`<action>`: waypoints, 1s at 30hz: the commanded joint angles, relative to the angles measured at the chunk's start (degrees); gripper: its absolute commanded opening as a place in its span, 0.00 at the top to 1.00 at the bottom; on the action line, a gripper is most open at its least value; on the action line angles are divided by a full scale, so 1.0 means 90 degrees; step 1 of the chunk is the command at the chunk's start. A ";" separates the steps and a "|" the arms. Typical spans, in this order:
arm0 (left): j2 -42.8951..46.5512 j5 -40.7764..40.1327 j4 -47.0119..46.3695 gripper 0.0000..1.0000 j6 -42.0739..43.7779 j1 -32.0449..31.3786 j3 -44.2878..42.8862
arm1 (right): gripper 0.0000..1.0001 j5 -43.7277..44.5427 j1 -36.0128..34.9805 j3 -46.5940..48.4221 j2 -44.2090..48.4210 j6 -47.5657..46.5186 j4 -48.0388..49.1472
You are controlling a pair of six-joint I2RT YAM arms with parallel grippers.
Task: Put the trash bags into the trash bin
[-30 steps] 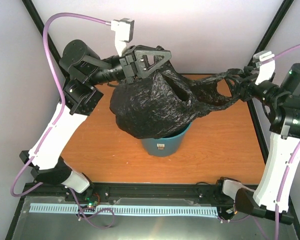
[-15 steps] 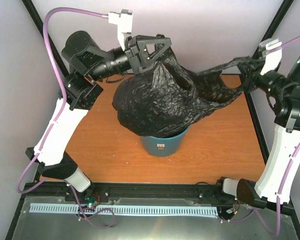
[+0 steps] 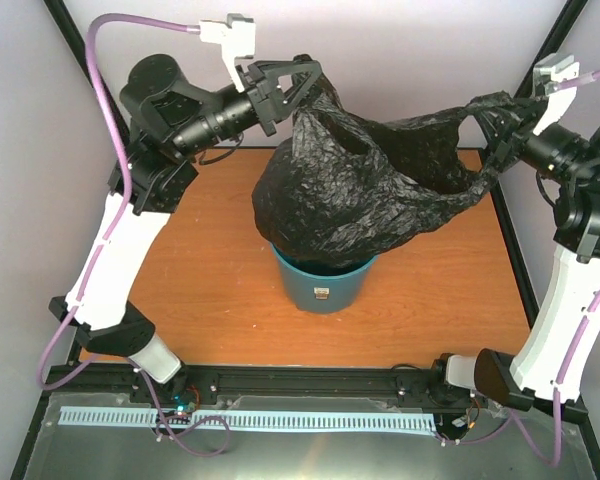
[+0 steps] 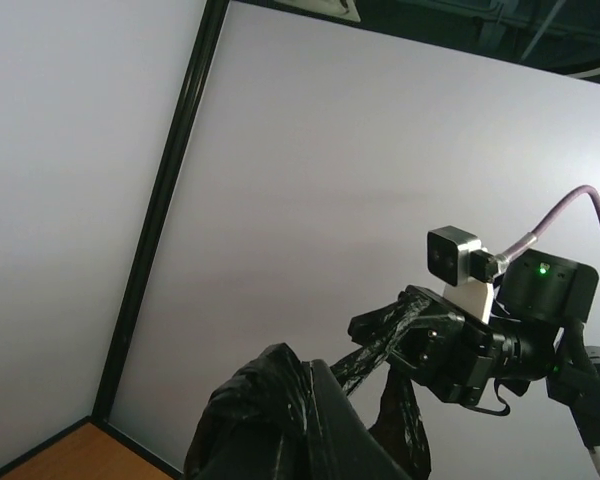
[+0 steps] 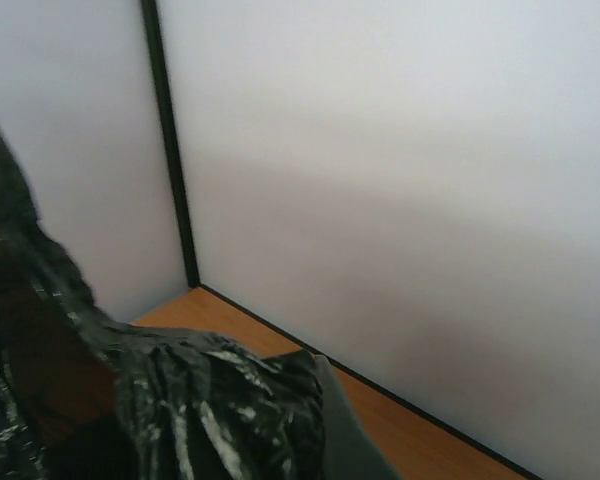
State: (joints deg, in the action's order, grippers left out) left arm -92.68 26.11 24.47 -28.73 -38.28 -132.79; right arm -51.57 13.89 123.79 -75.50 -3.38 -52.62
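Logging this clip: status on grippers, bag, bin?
Left gripper and right gripper shut on bag. Bag stretched between them, bottom at bin mouth. No obstruction seen.

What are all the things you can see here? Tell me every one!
trash bag: one, shiny black, held up in the air between both grippers, its bottom hanging at the bin's mouth
trash bin: one, teal-blue, standing in the middle of the table under the bag
table: one, orange-brown wood, under everything
walls: pale grey, behind and beside the table
cables: two, purple, one running along each arm
arms: two, white and black, bolted at the near edge
left gripper: one, black, pinching the bag's left edge
right gripper: one, black, pinching the bag's right handle
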 commanded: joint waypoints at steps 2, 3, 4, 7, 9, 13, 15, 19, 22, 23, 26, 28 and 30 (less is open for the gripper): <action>0.0609 -0.0002 0.0099 0.99 0.0199 0.0015 0.0188 | 0.97 -0.1015 0.0039 -0.0139 0.0642 0.0728 0.0788; 0.0691 0.0036 0.0113 0.99 0.0201 0.0015 0.0294 | 0.97 -0.1123 0.0039 -0.0167 0.0753 0.0823 0.0930; 0.0793 0.0075 0.0125 0.99 0.0217 0.0015 0.0373 | 0.97 -0.1229 0.0039 -0.0214 0.0894 0.0932 0.1062; 0.0990 0.0188 0.0281 0.99 0.0252 0.0015 0.0455 | 0.97 -0.1403 0.0039 -0.0283 0.1123 0.1303 0.1468; 0.1059 0.0246 0.0357 0.99 0.0254 0.0015 0.0456 | 0.97 -0.1488 0.0039 -0.0254 0.1171 0.1574 0.1780; 0.1158 0.0268 0.0465 0.99 0.0278 0.0018 0.0467 | 0.97 -0.1698 0.0039 -0.0217 0.0965 0.2102 0.2061; 0.1198 0.0153 0.0551 0.99 0.0374 0.0015 0.0470 | 0.97 -0.1689 0.0039 -0.0240 0.0807 0.2063 0.1957; 0.1221 -0.0435 0.0878 0.99 0.0695 0.0015 0.0521 | 0.97 -0.1603 0.0040 -0.0463 0.0597 0.1788 0.1815; 0.1180 -0.1417 0.1407 0.99 0.0961 0.0015 0.0461 | 0.97 -0.1756 0.0039 -0.0618 0.0520 0.1958 0.2035; 0.1190 -0.1732 0.1531 0.99 0.1081 0.0015 0.0478 | 0.97 -0.1775 0.0025 -0.0672 0.0511 0.2064 0.2198; 0.1317 -0.2679 0.1714 0.99 0.1437 0.0015 0.0780 | 0.97 -0.1766 -0.0119 -0.0679 0.0407 0.2400 0.2732; 0.1469 -0.3272 0.1725 0.99 0.1614 0.0033 0.1116 | 0.97 -0.1663 -0.0389 -0.0403 0.0193 0.2431 0.2677; 0.1674 -0.3718 0.1643 0.99 0.1751 0.0066 0.1499 | 0.97 -0.1455 -0.0786 0.0052 -0.0131 0.2198 0.2252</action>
State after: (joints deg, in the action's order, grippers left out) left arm -80.64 5.17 37.10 -18.20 -38.24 -123.33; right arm -65.95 11.49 117.93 -74.54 15.97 -32.60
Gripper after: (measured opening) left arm 0.009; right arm 0.031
